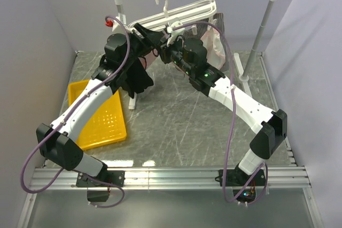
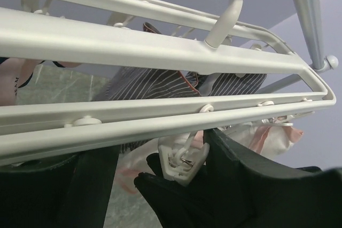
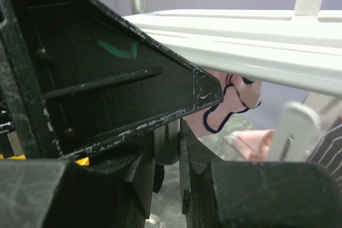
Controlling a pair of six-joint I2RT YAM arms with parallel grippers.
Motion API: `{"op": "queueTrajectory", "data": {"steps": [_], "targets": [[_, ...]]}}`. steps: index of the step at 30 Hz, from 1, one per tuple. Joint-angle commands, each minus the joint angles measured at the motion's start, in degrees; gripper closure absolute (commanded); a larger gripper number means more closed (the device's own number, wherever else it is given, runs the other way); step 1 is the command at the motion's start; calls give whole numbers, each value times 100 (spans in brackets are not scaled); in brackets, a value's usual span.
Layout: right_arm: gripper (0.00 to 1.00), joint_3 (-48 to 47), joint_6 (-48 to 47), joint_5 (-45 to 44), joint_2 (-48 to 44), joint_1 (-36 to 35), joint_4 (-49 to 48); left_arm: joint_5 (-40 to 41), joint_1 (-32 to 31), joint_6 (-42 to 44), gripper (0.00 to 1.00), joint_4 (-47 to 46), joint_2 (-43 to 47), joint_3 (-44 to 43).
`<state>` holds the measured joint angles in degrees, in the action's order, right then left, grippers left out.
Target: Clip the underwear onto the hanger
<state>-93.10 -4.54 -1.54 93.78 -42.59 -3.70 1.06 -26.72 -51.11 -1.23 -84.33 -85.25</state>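
The white hanger (image 1: 187, 10) hangs from the rail, and its bars fill the left wrist view (image 2: 133, 46). A small white clip (image 2: 181, 159) under a bar bites the black underwear (image 2: 165, 198), which droops below the hanger (image 1: 141, 78). My left gripper (image 2: 157, 156) is open, with one dark finger on each side of that clip and fabric. It reaches up to the hanger's left half (image 1: 152, 38). My right gripper (image 3: 166, 132) (image 1: 170, 52) is shut on a pale clip tab (image 3: 166, 145) under the hanger (image 3: 240, 30), just right of the left gripper.
A yellow basket (image 1: 99, 113) lies on the table at the left. The grey rail stand (image 1: 267, 20) spans the back. A pale pink dark-trimmed underwear (image 3: 235, 105) hangs from the hanger's left part, and a grey striped garment (image 2: 155, 86) from its right side.
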Motion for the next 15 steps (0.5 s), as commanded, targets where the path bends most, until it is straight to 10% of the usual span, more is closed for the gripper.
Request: {"op": "queueTrajectory", "data": {"steps": [1,8,11,15], "targets": [[100,-156,286,409,-114,-57,-51,-167,132,356,35,-474,242,334],[98,-15,269,1015,-185,-30,-105,-747,360,400,71,-790,93,413],[66,55,225,1191,-263,5,89,-984,431,444,78,-896,14,413],[54,257,443,1882,-614,495,282,-1335,571,637,81,-1045,14,509]]}}
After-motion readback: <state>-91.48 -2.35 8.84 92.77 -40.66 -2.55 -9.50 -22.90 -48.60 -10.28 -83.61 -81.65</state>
